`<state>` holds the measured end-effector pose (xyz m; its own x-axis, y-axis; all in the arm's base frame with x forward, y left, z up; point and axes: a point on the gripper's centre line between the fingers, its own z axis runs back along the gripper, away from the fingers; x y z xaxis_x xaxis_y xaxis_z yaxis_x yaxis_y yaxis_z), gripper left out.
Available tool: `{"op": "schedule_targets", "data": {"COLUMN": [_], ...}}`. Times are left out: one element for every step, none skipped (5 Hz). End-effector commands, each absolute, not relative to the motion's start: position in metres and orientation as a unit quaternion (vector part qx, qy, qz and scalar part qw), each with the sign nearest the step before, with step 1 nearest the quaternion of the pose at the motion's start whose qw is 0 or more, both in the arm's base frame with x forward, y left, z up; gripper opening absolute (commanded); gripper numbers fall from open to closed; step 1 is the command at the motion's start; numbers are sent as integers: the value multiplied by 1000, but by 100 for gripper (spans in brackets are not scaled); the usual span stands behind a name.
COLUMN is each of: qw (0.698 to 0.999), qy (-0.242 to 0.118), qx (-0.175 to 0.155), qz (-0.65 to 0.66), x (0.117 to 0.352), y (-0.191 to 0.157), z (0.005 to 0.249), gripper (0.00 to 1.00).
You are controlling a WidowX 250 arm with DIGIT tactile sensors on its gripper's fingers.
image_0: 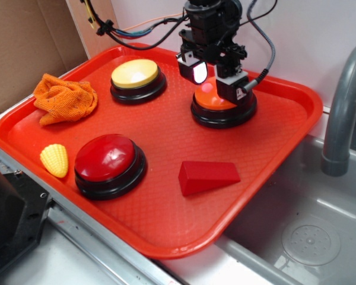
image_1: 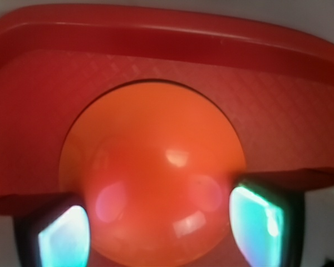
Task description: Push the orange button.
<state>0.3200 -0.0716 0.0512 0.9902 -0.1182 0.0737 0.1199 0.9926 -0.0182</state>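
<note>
The orange button [image_0: 216, 101] has a glossy orange dome on a black round base and sits at the back right of the red tray [image_0: 166, 219]. My gripper [image_0: 216, 81] hangs straight over the dome, very close to or touching its top; contact cannot be told. Its jaws stand open and hold nothing. In the wrist view the orange dome [image_1: 156, 167] fills the middle, and my gripper [image_1: 162, 233] frames it with a finger pad [image_1: 64, 236] at the left and another at the right.
On the tray are a pale yellow-topped button [image_0: 136, 77], a red-topped button [image_0: 110, 163], an orange cloth [image_0: 65, 98], a yellow toy corn [image_0: 54, 159] and a red wedge [image_0: 207, 176]. A grey sink [image_0: 302, 225] with a faucet [image_0: 344, 113] lies to the right.
</note>
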Motion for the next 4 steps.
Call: {"op": "schedule_targets", "data": {"qw": [986,987,986,986], "qy": [-48,-53,-51,-48], "qx": [36,26,21,27], "qz": [-155,-148,-157,-159], "x": [311,296,295,291], "y": [-68,-69,-70,-72], "z": [148,161,165,169], "gripper": [100,100,100,100]}}
